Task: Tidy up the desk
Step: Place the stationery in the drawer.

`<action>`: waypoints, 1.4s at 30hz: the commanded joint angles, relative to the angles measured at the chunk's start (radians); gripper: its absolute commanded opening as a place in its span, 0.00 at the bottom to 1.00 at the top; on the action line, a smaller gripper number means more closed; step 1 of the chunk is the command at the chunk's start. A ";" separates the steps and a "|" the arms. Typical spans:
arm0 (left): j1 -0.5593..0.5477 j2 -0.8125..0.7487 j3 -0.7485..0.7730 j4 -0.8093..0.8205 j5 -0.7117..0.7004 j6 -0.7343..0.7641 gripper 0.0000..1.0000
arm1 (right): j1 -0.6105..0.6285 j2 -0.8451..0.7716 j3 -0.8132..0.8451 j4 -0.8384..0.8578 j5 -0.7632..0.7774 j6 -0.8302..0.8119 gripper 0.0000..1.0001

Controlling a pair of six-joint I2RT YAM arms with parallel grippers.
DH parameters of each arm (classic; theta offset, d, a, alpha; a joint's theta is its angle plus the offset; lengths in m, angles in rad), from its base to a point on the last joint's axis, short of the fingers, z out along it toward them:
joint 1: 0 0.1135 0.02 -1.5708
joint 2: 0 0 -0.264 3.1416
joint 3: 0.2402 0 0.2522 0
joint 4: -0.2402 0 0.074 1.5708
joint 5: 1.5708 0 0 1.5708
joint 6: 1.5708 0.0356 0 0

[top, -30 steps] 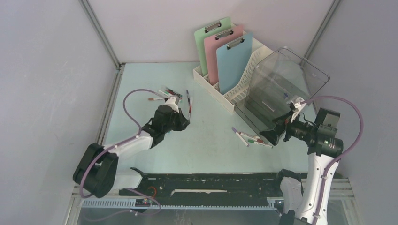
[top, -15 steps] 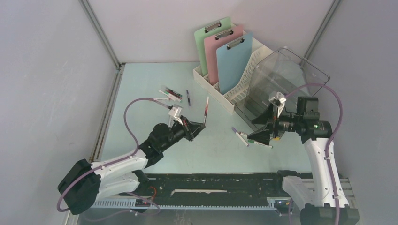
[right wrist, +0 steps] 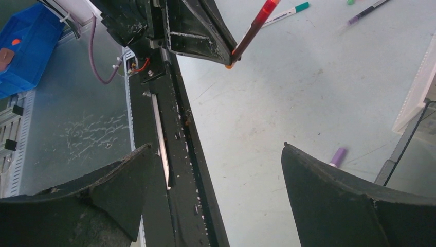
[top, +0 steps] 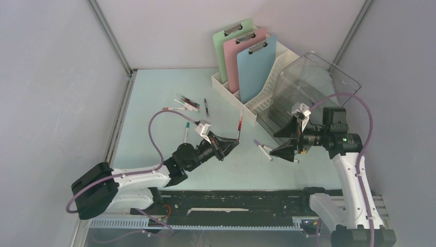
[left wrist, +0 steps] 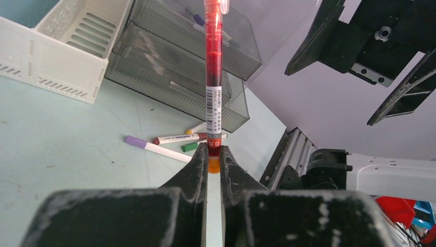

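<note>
Fingers (left wrist: 193, 172) of L gripper (left wrist: 213, 154) are pinched nearly shut on a red pen (left wrist: 213, 77), clamping its orange butt end. The pen stands crosswise to the fingers, held clear of the surface, w/ its far end up. R gripper (right wrist: 216, 146) is spread wide w/ nothing betw its fingers (right wrist: 349, 206); it hangs over the front-right area, facing L gripper (top: 235, 142) across a gap. Desk (top: 154, 87), pale mint-blue, fills the mid of the top view betw grey walls, arm bases at its near edge. Clear box (top: 308, 87), smoky grey w/ stacked tiers, sits far right. White slotted file rack (top: 226, 90) is just beside it on the left, far centre. Three clipboards stand upright in the rack: green clipboard (top: 226, 46) rearmost, pink clipboard (top: 235, 56) in the mid, blue clipboard (top: 255, 67) frontmost. Loose pen cluster (top: 187, 103) lies far-left of centre, w/ a dark pen (top: 205, 107) near it. Teal-capped marker (top: 186, 131) lies by the L arm. Purple-capped marker (top: 259, 145) and a few other markers lie by the box front, near R gripper (top: 273, 144); L wrist view shows a red marker (left wrist: 177, 139) and a green marker (left wrist: 190, 146) among them.
</note>
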 commanded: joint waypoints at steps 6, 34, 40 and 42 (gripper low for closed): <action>-0.100 0.101 0.118 0.117 -0.098 0.041 0.00 | 0.051 0.000 -0.005 0.028 -0.026 0.043 1.00; -0.236 0.256 0.262 0.154 -0.187 0.070 0.00 | 0.088 0.003 -0.085 0.349 0.031 0.493 0.95; -0.248 0.285 0.286 0.168 -0.181 0.068 0.00 | 0.096 0.004 -0.087 0.364 0.057 0.507 0.88; -0.252 0.294 0.293 0.172 -0.177 0.067 0.00 | 0.097 0.006 -0.087 0.368 0.065 0.510 0.86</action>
